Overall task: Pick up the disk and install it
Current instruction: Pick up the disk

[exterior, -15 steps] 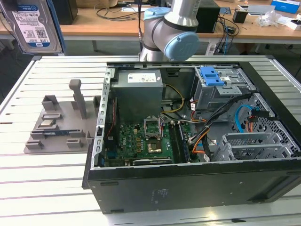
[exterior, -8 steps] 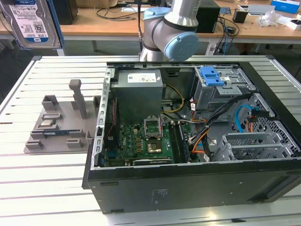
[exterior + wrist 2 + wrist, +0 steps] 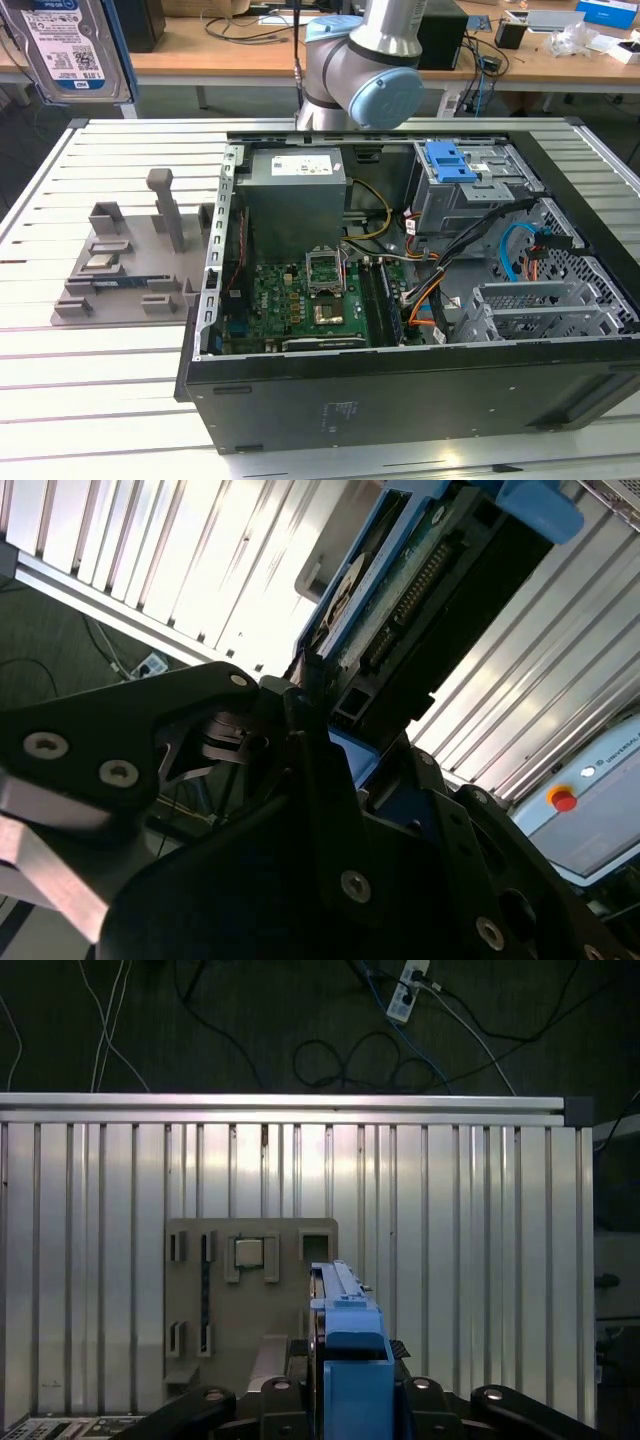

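The black claw [image 3: 322, 705] pinches the flat, rectangular, blue-framed silver disk [image 3: 400, 585] on edge, above the ribbed aluminium worktop [image 3: 480, 1240].

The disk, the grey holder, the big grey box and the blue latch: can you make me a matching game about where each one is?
1. disk
2. grey holder
3. big grey box
4. blue latch

A. on the metal cage inside the computer case
B. clamped in the gripper, up off the table
C. on the slatted table, outside the case
D. inside the case, beside the green board

Pairs: 1-B, 2-C, 3-D, 4-A.
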`<state>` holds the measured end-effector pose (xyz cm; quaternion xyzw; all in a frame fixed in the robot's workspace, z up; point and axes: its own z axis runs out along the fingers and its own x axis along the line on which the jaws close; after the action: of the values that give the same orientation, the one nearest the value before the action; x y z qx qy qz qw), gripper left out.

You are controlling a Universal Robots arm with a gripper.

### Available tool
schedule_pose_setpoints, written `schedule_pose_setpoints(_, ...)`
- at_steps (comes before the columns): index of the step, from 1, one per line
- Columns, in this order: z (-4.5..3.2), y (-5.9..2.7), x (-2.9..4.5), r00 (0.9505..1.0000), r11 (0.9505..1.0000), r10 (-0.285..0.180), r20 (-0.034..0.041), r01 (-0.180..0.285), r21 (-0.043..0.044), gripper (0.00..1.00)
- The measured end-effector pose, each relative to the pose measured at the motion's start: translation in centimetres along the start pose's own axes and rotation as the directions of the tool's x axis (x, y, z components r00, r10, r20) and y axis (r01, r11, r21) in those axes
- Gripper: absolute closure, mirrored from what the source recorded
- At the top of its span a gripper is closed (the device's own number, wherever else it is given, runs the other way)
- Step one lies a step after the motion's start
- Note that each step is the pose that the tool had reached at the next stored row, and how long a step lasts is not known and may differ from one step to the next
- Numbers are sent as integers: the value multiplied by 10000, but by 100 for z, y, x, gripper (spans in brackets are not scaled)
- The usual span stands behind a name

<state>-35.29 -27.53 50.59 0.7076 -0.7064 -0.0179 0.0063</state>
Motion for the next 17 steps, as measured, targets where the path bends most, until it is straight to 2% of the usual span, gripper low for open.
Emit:
schedule_pose_setpoints(2, -3, -113, 0, 10000, 10000, 1, 0, -1, 1, 63)
schedule_pose_setpoints(3, -7, -216, 0, 10000, 10000, 1, 0, -1, 0, 63)
schedule_pose_setpoints(6, -13, -391, -1, 10000, 10000, 1, 0, -1, 0, 63)
schedule_pose_setpoints(10, -24, -729, -2, 10000, 10000, 0, 0, 0, 1, 63)
schedule_pose_setpoints(12, -32, -942, -3, 10000, 10000, 0, 0, 0, -1, 63)
schedule_pose_setpoints(17, -41, -1191, -5, 10000, 10000, 0, 0, 0, -2, 63)
